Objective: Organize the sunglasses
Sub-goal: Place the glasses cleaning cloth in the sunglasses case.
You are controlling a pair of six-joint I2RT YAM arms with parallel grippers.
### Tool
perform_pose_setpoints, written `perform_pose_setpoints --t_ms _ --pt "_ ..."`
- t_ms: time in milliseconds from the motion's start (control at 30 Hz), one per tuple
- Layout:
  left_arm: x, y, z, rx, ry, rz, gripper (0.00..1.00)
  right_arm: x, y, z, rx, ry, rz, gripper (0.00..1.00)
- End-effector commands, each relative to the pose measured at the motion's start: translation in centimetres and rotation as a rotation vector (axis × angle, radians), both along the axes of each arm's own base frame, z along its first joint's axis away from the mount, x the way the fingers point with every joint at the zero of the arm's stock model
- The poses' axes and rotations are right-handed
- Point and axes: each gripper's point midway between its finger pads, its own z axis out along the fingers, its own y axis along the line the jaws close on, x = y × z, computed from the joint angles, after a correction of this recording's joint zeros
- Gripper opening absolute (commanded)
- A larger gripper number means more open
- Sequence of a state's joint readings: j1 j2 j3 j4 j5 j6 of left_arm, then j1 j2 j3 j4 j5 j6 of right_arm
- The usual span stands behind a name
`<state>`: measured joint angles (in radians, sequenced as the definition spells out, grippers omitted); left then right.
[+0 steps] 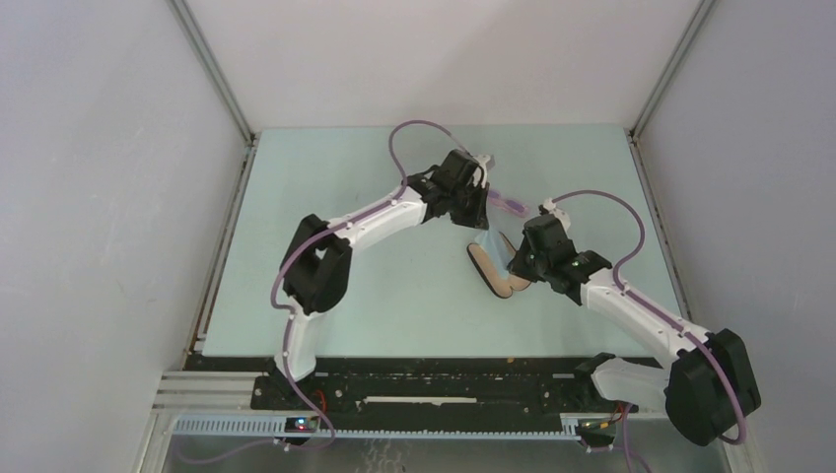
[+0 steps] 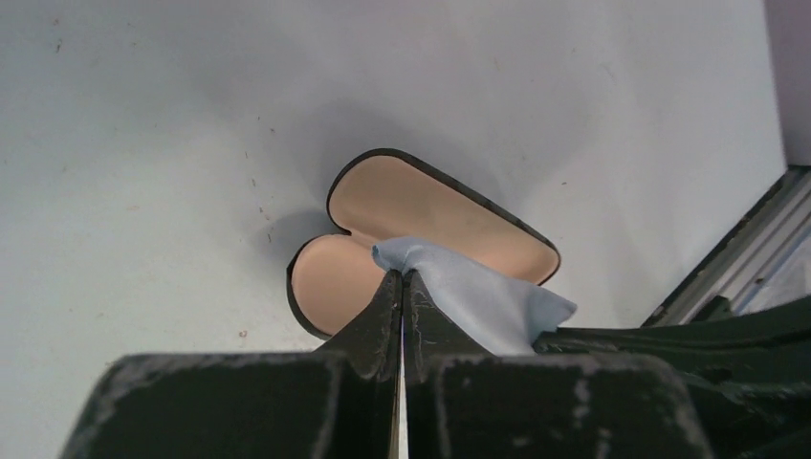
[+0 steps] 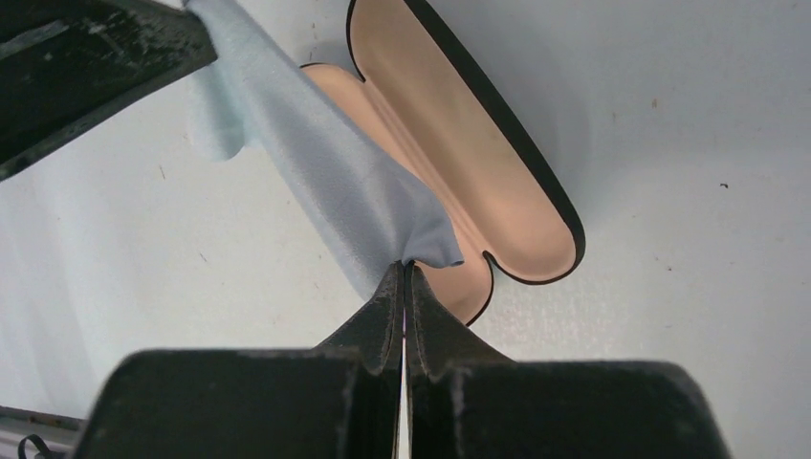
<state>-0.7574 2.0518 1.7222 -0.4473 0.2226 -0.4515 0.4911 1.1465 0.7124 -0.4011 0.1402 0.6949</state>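
The open black case with tan lining (image 1: 490,273) lies on the table between the two arms. It is also in the left wrist view (image 2: 435,206) and the right wrist view (image 3: 469,153). A light blue cloth (image 1: 493,243) hangs stretched over it. My left gripper (image 2: 403,274) is shut on one corner of the cloth (image 2: 488,301). My right gripper (image 3: 404,268) is shut on the opposite corner (image 3: 316,163). The pink-purple sunglasses (image 1: 510,204) lie on the table just beyond the case, right of my left gripper (image 1: 471,212).
The pale green table (image 1: 345,296) is boxed in by white walls with metal rails at the left (image 1: 222,266) and right (image 1: 656,207). A black rail (image 1: 424,370) runs along the near edge. Purple cables loop over both arms.
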Motion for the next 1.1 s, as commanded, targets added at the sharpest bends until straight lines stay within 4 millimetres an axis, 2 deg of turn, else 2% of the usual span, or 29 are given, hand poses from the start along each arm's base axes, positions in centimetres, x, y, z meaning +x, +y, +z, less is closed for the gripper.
perform_pose_setpoints --t_ms 0,400,600,833,1067 --pt "0.7 -0.6 0.4 0.041 -0.042 -0.077 0.00 -0.2 -0.3 -0.5 -0.017 0.007 0.011 0.00" --pt "0.1 0.4 -2.0 0.166 -0.017 -0.164 0.00 -0.5 0.8 -1.2 0.017 0.031 0.041 0.00" --pt "0.6 -0.2 -2.8 0.173 -0.016 -0.175 0.00 -0.8 0.6 -3.9 -0.016 0.084 0.026 0.00" --pt "-0.1 1.4 -5.1 0.249 0.008 -0.175 0.00 -1.6 1.1 -5.4 -0.022 0.115 0.041 0.00" --pt "-1.7 2.7 -6.2 0.253 0.046 -0.147 0.00 -1.8 1.4 -6.3 -0.050 0.127 0.056 0.00"
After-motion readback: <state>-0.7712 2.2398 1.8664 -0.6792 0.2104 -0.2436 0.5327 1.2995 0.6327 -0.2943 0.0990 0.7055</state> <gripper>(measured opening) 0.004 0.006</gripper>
